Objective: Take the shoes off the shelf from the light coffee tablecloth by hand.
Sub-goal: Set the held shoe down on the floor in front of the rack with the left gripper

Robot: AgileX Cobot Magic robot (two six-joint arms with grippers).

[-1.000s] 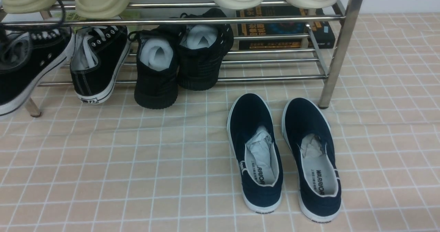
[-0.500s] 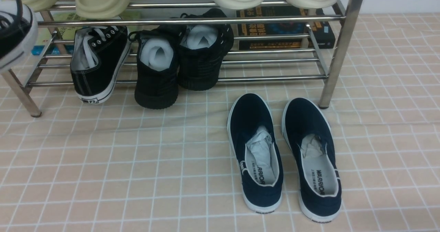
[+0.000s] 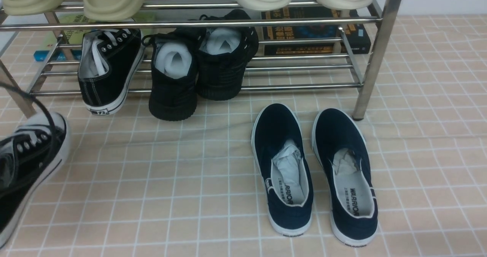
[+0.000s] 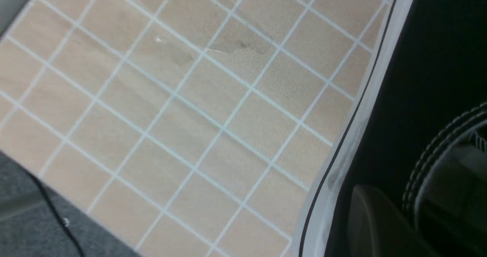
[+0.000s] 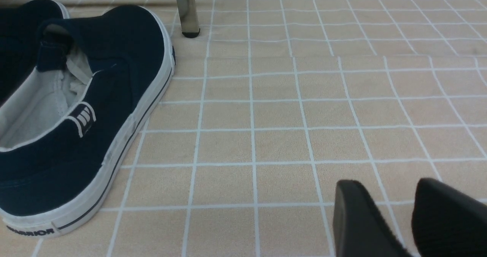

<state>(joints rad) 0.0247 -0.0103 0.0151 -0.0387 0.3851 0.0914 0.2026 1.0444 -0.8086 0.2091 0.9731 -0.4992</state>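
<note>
Fingers of the left gripper (image 4: 395, 221) nipped the edge of one black sneaker (image 4: 365, 135), near the rack's (image 3: 304, 86) left front leg; right gripper's (image 5: 384, 211) fingers parted slightly, empty. Other black sneaker (image 3: 110, 70) lay on the rack's lower tier. Navy slip-ons (image 3: 283, 169) sat before the rack, on the cloth (image 3: 152, 196).

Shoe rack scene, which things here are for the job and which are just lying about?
For the job:
- black lace-up sneakers
- chrome rack
- grid-patterned tablecloth

Just about:
- navy slip-ons
- all-black sneakers
- beige clogs
- books
</note>
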